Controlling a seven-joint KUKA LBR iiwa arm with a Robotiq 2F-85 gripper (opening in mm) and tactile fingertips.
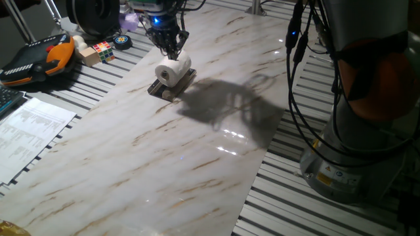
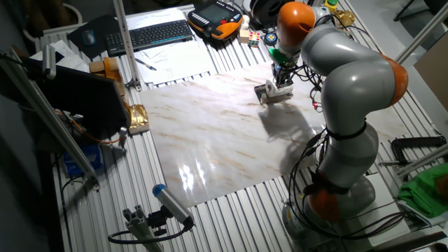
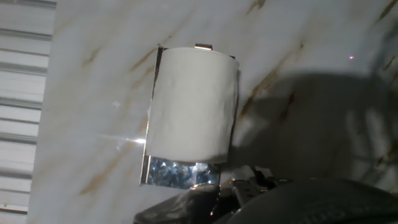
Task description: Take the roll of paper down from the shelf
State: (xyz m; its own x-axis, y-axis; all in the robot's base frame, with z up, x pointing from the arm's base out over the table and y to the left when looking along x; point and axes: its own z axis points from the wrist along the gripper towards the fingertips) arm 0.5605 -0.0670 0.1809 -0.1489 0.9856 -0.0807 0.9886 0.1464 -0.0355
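The white roll of paper lies on its side on the low dark shelf at the far side of the marble board. It also shows in the other fixed view and lies in the middle of the hand view, where the shelf's thin metal frame shows beneath it. My gripper hangs just above the roll's far end, fingers pointing down and drawn close together. It holds nothing. In the hand view only the dark body of the hand shows at the bottom edge.
A marble board covers the slatted table. At the far left lie an orange and black pendant, a colour cube, a wooden block and papers. The robot's base and cables stand at the right.
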